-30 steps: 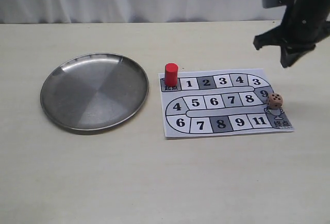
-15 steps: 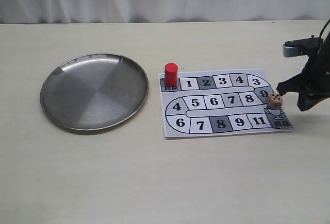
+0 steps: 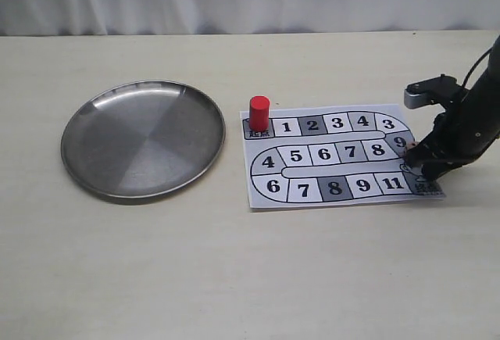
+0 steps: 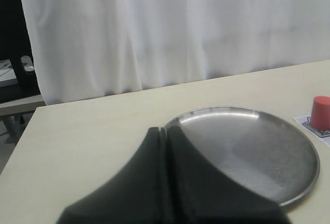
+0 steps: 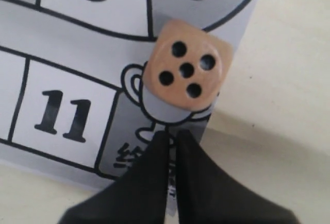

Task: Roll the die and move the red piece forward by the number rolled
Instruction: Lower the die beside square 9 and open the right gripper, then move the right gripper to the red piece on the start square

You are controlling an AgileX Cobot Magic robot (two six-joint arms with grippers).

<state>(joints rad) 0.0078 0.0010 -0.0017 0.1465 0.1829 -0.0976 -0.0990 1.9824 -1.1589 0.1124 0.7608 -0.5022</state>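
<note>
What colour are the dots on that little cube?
Black, on a light tan die; clearest in the right wrist view.

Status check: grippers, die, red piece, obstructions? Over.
Left gripper shut. Right gripper shut, tips beside the die, not gripping it. Die shows five. Red piece on start square; numbered squares bare.

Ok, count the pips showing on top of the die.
5, all on the top face of the die: one pip in the centre and four more near the corners. The side faces are hidden, so other pips may be out of sight.
</note>
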